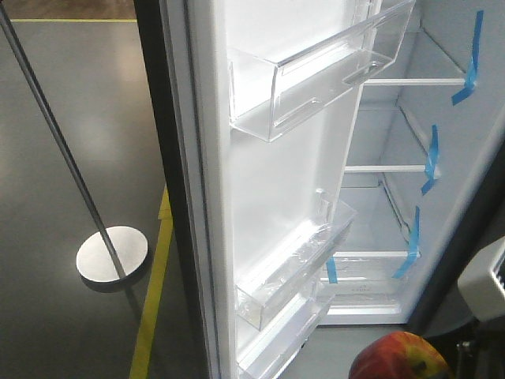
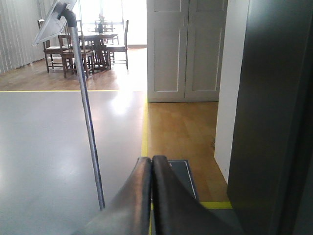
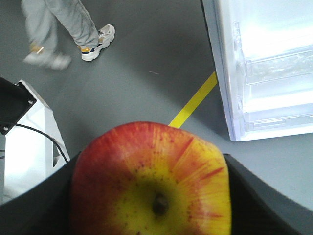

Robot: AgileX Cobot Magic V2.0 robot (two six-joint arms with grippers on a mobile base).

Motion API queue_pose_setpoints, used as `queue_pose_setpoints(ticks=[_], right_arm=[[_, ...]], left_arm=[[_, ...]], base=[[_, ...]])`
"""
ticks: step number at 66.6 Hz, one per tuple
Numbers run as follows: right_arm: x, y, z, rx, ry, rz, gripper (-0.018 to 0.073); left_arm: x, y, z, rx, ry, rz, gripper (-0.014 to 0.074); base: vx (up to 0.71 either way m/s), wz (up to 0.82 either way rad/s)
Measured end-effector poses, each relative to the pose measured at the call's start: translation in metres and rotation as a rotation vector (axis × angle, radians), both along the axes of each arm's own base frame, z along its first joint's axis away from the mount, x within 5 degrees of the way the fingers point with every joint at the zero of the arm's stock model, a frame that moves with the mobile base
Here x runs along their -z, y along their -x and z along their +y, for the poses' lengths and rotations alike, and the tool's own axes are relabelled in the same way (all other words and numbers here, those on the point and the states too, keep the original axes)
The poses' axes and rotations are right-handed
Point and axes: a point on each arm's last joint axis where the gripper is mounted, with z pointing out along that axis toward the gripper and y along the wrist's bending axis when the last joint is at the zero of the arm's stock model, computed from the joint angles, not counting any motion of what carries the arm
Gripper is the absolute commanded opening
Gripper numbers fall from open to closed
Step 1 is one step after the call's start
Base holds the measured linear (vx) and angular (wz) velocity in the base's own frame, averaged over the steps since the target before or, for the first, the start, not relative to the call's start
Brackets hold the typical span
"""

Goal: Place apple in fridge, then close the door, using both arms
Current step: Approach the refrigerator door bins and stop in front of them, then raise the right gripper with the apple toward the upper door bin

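While the door stands open (white inner face showing), the right gripper pinches the apple; the left gripper is pressed together, empty.

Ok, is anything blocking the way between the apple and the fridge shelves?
Nothing visible does. The door stands open, the apple sits in the right gripper low in front of the fridge, and the gap to the lower shelf looks clear.
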Motion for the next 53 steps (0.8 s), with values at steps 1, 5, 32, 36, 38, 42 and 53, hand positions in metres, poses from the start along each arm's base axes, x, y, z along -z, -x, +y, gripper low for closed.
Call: queue_pose_setpoints(ticks=[1, 5, 32, 36, 38, 42, 53], right_arm=[[0.0000, 0.0000, 0.0000, 0.000, 0.000, 0.000, 0.0335], [0.0000, 0.0000, 0.0000, 0.000, 0.000, 0.000, 0.0335], [0.0000, 0.0000, 0.0000, 0.000, 0.000, 0.000, 0.0335], [0.0000, 0.0000, 0.0000, 0.000, 0.000, 0.000, 0.0335], [0.0000, 0.0000, 0.0000, 0.000, 0.000, 0.000, 0.0335], [0.0000, 0.0000, 0.0000, 0.000, 0.000, 0.000, 0.0335], [0.0000, 0.0000, 0.0000, 0.000, 0.000, 0.000, 0.0335]], left_arm=[[0.0000, 0.0000, 0.0000, 0.000, 0.000, 0.000, -0.0006], [0.0000, 0.0000, 0.0000, 0.000, 0.000, 0.000, -0.0006], [0.0000, 0.0000, 0.0000, 0.000, 0.000, 0.000, -0.0006], [0.0000, 0.0000, 0.0000, 0.000, 0.000, 0.000, -0.0006], [0.0000, 0.0000, 0.0000, 0.000, 0.000, 0.000, -0.0006], [0.0000, 0.0000, 0.0000, 0.000, 0.000, 0.000, -0.0006], [0.0000, 0.0000, 0.0000, 0.000, 0.000, 0.000, -0.0006]], base=[[0.08, -0.01], [0.08, -0.01], [0.08, -0.02], [0.05, -0.03], [0.04, -0.03], [0.03, -0.02], [0.01, 0.00]])
